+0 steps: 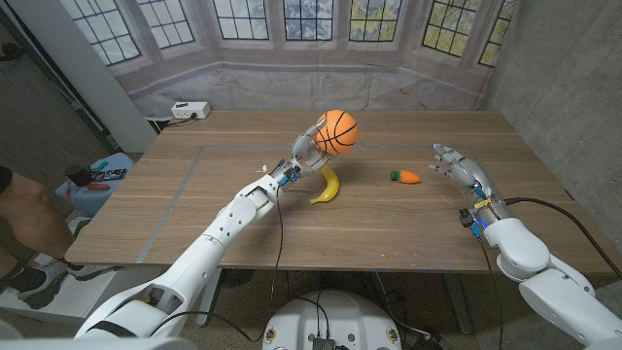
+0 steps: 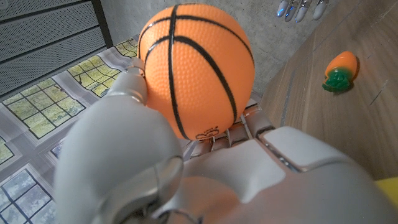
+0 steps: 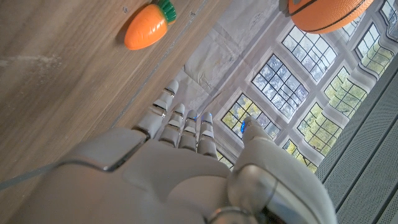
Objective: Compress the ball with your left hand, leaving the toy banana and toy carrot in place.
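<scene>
My left hand [image 1: 309,148] holds an orange basketball-patterned ball [image 1: 337,132] lifted above the table's middle; up close the ball [image 2: 196,68] sits cupped in my left hand [image 2: 149,155], fingers wrapped around it. A yellow toy banana [image 1: 328,187] lies on the table just under and in front of the ball. The orange toy carrot [image 1: 406,177] with green top lies to its right, also seen as the carrot [image 2: 340,70] and the carrot [image 3: 147,27]. My right hand [image 1: 461,170] hovers open right of the carrot, fingers straight; the same right hand [image 3: 180,168] shows the ball [image 3: 323,14] beyond.
The wooden table [image 1: 194,204] has a white power box [image 1: 190,111] at its far left corner. A person's leg [image 1: 24,214] and a blue bin [image 1: 102,180] are off the left edge. A grey wall stands on the right.
</scene>
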Controlling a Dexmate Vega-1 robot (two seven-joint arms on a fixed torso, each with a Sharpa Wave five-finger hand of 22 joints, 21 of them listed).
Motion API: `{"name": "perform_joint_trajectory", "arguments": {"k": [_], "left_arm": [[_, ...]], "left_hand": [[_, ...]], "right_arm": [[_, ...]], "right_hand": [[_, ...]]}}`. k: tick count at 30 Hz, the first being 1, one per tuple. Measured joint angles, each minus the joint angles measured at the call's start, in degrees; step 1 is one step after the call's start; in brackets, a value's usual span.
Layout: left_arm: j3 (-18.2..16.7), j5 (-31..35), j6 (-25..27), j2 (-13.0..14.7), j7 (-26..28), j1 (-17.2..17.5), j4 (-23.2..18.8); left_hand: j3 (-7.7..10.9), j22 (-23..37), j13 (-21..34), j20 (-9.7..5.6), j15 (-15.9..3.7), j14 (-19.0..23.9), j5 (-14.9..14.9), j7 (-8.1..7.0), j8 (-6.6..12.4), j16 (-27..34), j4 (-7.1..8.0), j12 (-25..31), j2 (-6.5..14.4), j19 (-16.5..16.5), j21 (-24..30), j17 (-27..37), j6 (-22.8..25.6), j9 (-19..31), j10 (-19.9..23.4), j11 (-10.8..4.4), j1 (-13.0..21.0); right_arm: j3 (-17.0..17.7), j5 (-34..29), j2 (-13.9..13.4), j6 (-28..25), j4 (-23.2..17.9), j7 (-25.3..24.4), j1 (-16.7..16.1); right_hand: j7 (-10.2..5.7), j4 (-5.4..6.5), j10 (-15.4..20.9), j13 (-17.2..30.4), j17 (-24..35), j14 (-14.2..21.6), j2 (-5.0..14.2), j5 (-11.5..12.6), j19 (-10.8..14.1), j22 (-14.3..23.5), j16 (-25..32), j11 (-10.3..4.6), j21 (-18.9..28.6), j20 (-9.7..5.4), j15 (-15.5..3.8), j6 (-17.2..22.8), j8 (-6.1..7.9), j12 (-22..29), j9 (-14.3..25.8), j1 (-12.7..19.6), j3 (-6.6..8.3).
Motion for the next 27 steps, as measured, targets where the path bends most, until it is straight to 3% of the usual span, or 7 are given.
{"name": "perform_joint_trajectory", "arguments": {"k": [3,27], "left_arm": [[-0.06,-0.06,0.24,0.1,-0.04,-0.22,0.29],[-0.71,-1.38,5.54,0.99,0.58,-1.92,1.23]], "left_hand": [[0.0,0.17,-0.02,0.31,0.09,-0.09,-0.04,-0.1,-0.23,0.0,0.0,-0.21,1.07,-0.31,-0.05,0.0,-0.51,-0.25,-0.09,0.09,1.07],[-0.71,0.18,-0.28,1.07,0.79,-0.78,-0.49,0.0,-1.28,-0.65,0.23,-1.26,1.87,-1.07,-1.05,-0.26,-0.61,-1.33,-0.69,0.09,0.28]], "right_arm": [[-0.07,0.24,-0.05,-0.35,0.0,0.18,0.1],[-0.95,2.35,-1.66,-3.57,-0.85,1.42,2.22]], "right_hand": [[0.0,0.0,0.0,0.0,0.0,0.0,0.0,0.0,0.0,0.0,0.0,0.0,0.0,0.0,0.0,0.0,0.0,0.0,0.0,0.0,0.0],[0.0,-0.24,0.0,-0.01,0.0,0.0,0.0,0.0,0.32,-0.01,0.0,0.0,0.0,0.3,0.0,0.0,0.0,0.0,0.0,0.0,0.24]]}}
